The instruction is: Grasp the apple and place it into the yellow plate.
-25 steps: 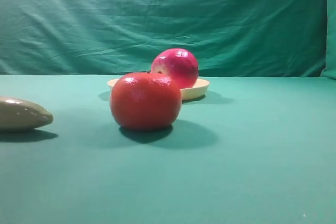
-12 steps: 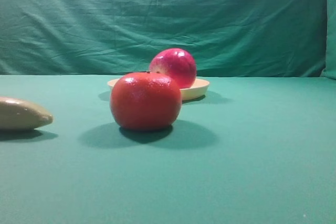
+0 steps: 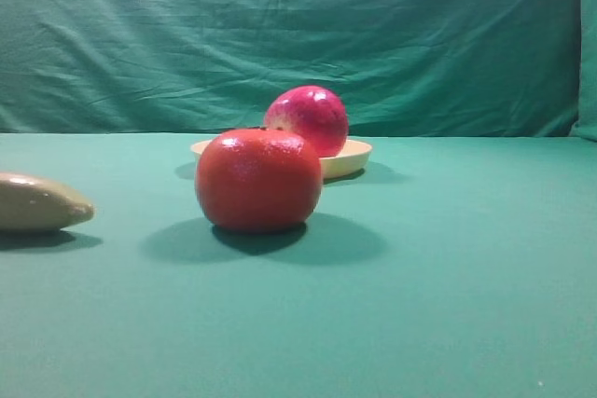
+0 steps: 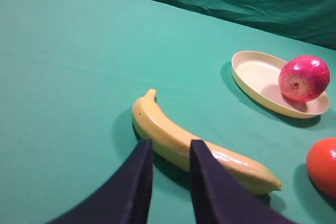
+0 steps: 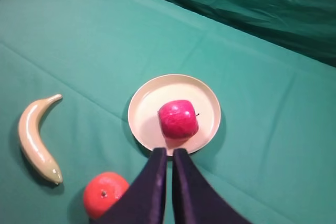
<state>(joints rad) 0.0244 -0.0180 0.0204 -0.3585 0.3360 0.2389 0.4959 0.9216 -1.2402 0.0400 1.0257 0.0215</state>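
— Magenta-red, glossy: the apple [image 5: 178,119] sits inside the yellow plate [image 5: 144,109], just ahead of the right gripper [image 5: 169,152], whose dark fingers [image 5: 155,174] hang above the plate's near rim with nothing between them.

— Clenched or released?

— Nearly closed, only a thin slit between the two fingers, gripping nothing. Their bases run off the bottom edge of that view, so the rest of the tool is cut off.

— And the left gripper [image 4: 170,149]?

— Its fingers [image 4: 137,182] stand a little apart, empty, hovering over the near side of a banana [image 4: 178,142]. The right-hand finger covers part of the banana's middle. From there the apple [image 4: 304,78] lies far ahead and to the right, resting toward the plate's [image 4: 252,74] right end.

— What about the orange-red fruit?

— Left of the right gripper and slightly behind its tips [image 5: 105,194]; in the left wrist view it is cropped by the right edge [image 4: 323,165].

— And from the front?

— That fruit [image 3: 258,180] blocks the plate's [image 3: 350,159] middle and the apple's [image 3: 311,118] lower left. The banana [image 3: 42,202] is cut by the left edge. Neither gripper appears in that view, and the green cloth [image 3: 448,277] covers the whole surface.
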